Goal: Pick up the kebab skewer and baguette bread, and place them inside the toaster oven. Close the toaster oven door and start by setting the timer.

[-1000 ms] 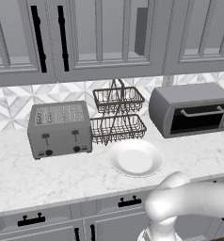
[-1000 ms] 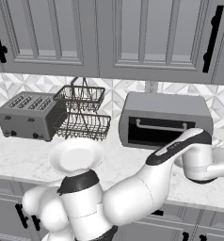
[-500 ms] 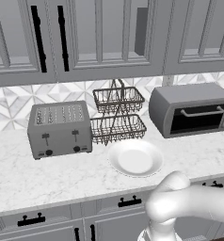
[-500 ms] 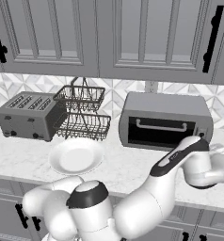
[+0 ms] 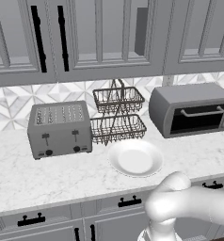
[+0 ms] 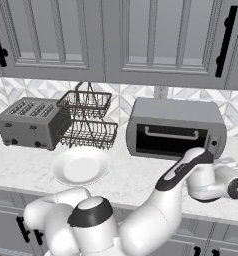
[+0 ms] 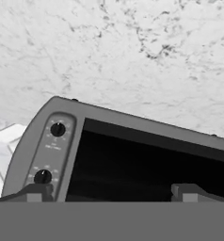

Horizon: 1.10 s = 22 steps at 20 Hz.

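Simulated kitchen, marble counter (image 5: pixel 48 179) under grey cabinets. Toaster oven (image 6: pixel 175 128) at back of counter, just right of two-tier wire basket rack (image 6: pixel 87 120); white plate (image 6: pixel 80 165) in front of rack, pop-up toaster (image 6: pixel 28 124) left of rack. Toaster oven door (image 7: pixel 147 160) looks shut in base views, bar handle (image 6: pixel 171 133) along its top edge.

Gripper (image 7: pixel 109 193) hangs released, jaws spread wide, nothing between them, close in front of toaster oven's right end. Hand view rolled: oven appears upside down, two knobs (image 7: pixel 57 129) on control panel, counter above.

Likely step: approach to oven's timer knob. To do well: line wrist up w/ timer knob, straddle it centrally w/ both fingertips (image 7: pixel 36 192), close fully before turning, then twist about knob's axis, no straight tug.

Hard to make out: kebab skewer & baguette bread not found on counter, plate or rack; location can't be told. Oven interior dark behind glass, contents unreadable. Knob labels too blurred to tell timer from temp. Gripper in right base view masked by wrist.
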Available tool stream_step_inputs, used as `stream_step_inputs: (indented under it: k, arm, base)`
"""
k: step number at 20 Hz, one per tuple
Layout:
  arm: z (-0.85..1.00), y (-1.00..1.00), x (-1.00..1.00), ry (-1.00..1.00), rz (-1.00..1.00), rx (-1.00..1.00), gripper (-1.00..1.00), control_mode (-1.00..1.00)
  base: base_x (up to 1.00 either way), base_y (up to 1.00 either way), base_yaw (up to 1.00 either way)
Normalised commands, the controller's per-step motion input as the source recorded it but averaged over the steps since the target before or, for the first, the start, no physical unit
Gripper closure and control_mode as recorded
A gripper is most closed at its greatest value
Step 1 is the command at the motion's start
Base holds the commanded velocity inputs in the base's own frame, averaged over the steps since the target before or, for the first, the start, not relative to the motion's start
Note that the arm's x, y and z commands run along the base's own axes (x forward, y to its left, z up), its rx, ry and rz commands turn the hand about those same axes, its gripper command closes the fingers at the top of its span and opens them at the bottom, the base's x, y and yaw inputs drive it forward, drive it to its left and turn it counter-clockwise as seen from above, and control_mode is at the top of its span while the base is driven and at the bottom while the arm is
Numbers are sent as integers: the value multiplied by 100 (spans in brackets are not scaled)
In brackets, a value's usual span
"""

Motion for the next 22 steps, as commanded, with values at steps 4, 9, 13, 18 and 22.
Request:
stream_step_inputs:
  k: [4,9,13,18,22]
  arm:
    - [0,-3,9,0,-3,14,-100,-100]
    - [-2,-27,13,0,0,11,-100,-100]
    - [-12,-24,31,-3,0,3,-100,-100]
    - [-3,-4,3,-12,0,0,-100,-100]
    - [-9,-3,0,-10,0,0,-100,-100]
  base:
    - [0,0,0]
    - [0,0,0]
    - [0,0,0]
    - [0,0,0]
    - [0,0,0]
